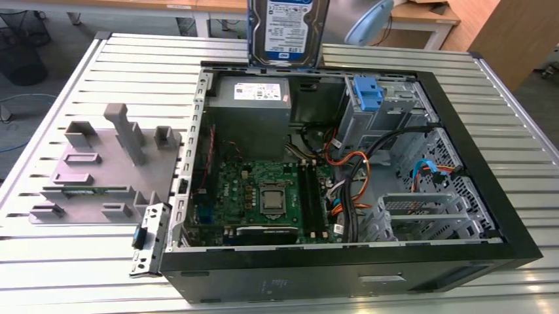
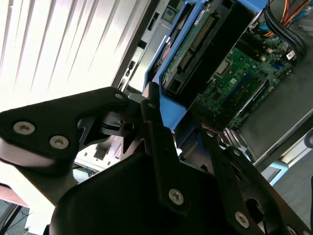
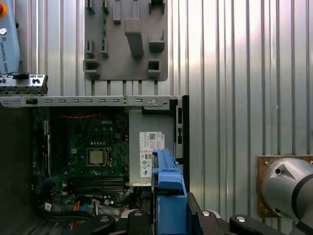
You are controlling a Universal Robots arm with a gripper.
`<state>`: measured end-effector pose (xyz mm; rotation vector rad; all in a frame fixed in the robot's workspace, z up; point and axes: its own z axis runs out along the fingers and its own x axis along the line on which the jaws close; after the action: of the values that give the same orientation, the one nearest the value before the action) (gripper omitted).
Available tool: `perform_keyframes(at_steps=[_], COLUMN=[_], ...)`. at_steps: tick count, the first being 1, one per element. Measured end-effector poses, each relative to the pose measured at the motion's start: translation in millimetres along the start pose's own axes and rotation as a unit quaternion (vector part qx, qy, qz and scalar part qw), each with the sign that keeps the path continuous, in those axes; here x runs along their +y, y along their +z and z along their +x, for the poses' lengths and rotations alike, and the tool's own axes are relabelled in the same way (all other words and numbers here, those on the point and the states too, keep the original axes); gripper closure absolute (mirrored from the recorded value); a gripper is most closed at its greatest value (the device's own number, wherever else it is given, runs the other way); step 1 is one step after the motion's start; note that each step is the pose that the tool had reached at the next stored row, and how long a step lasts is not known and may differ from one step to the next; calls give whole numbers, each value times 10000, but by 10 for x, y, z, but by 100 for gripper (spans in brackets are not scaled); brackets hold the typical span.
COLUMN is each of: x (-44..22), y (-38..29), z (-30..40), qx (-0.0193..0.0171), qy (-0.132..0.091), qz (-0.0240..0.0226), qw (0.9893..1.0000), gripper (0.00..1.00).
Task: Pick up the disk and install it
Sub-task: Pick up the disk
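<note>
1. The open case [image 1: 306,278] lay on its side on the slatted surface [image 1: 88,261], with its cavity facing up toward the tool [image 2: 168,122]. Its black rim bounded that opening on the exterior view's right and near sides.
2. Bare slats ran around the case. A grey fixture [image 1: 96,170] sat on them well off to the exterior view's left of the tool.
3. The power supply [image 1: 253,108] lay just below the tool, against the case's far rim. A blue bracket [image 1: 368,95] sat in the drive cage near it, to the exterior view's right.
4. Cables [image 1: 349,170] crossed the cavity beyond the cage. The motherboard [image 1: 262,196] covered the floor of the case farther from the tool.
5. The disk [image 1: 288,29] hung in the air above the far rim, over the power supply and apart from it.
6. In the exterior view the disk stood on end with its long axis vertical. Its labelled face was turned toward that camera, and its lower end pointed down at the case.
7. In the second wrist view the disk [image 2: 210,39] stretched away from the tool toward the motherboard [image 2: 239,83].
8. The first wrist view showed the blue rail edge of the disk [image 3: 168,196] running out from the tool [image 3: 168,223] over the power supply [image 3: 146,122].
9. The tool was clenched on the disk. In both wrist views its black fingers [image 2: 156,127] pressed against the blue rails from either side and touched nothing else.
</note>
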<state>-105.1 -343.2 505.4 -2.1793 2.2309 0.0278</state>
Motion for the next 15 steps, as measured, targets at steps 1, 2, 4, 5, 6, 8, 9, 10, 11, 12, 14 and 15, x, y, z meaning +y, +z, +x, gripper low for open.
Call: perform_keyframes(at_steps=[1,2,4,5,6,8,9,10,11,12,14,15], x=[-22,-45,-92,-113,-134,-172,-192,-211,-230,-248,-276,-280], y=[0,0,1,1,0,1,1,1,1,1,1,1], z=[-1,-1,-1,-1,-2,-3,-3,-3,-4,-4,-5,-4], qx=[0,0,0,0,0,0,0,0,0,0,1,0], qy=[0,0,0,0,0,0,0,0,0,0,0,0], qz=[0,0,0,0,-1,-1,-1,-1,-1,-1,-1,-1], qw=[10000,10000,10000,10000,10000,10000,10000,10000,10000,10000,10000,10000], gripper=[64,64,64,64,64,64,64,64,64,64,64,64])
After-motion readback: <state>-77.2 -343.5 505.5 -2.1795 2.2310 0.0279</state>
